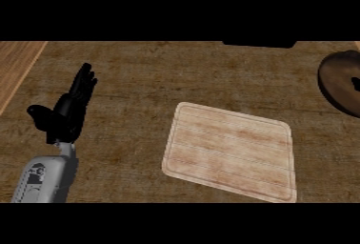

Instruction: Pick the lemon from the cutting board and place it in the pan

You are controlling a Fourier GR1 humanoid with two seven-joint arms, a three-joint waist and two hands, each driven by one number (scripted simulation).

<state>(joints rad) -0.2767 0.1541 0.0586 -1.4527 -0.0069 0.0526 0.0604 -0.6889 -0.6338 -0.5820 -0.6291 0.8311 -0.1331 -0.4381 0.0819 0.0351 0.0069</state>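
At far right — pan point(337, 81), contents indiscernible.

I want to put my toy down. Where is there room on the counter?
The cutting board has nothing on it. There is bare counter between the left hand and the board, and more above the board, up to the pan at the right edge. The tightest spot is the strip between board and pan.

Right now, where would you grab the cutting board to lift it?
Probably the left edge of the cutting board, coming from the left, where the open left hand is. It lies flat and thin on the counter, so only an edge offers a pinch.
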